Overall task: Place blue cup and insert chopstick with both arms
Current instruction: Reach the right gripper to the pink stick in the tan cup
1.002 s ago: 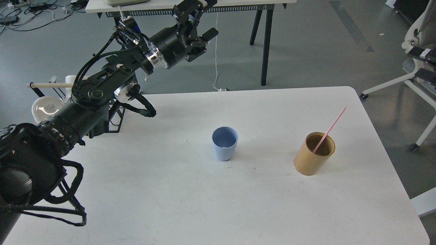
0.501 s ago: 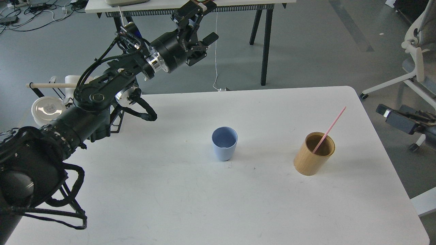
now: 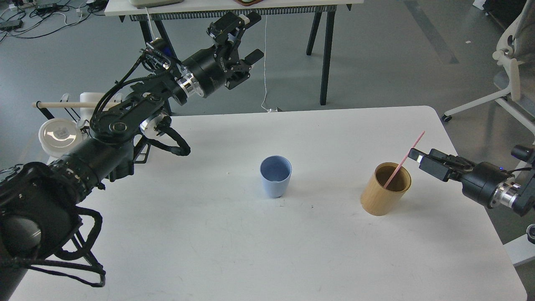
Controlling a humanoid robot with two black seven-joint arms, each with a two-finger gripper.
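Note:
The blue cup (image 3: 275, 176) stands upright and empty at the middle of the white table (image 3: 234, 251). The pink chopstick (image 3: 413, 145) leans up and to the right out of the tan wooden holder (image 3: 384, 190), to the right of the cup. My right gripper (image 3: 420, 159) reaches in from the right edge, its tip just right of the stick's upper part; its fingers cannot be told apart. My left gripper (image 3: 246, 38) is open and empty, raised high beyond the table's far left edge, well away from the cup.
A wire rack with a pale wooden rod (image 3: 58, 104) and a white round lid (image 3: 58, 134) sit at the table's left edge behind my left arm. A black-legged table (image 3: 327, 54) stands behind. A white office chair (image 3: 512, 71) is at the far right.
My right arm has come into view from the right and reached in to the chopstick's upper end. My left gripper has shifted slightly left and down. Cup and holder have not moved.

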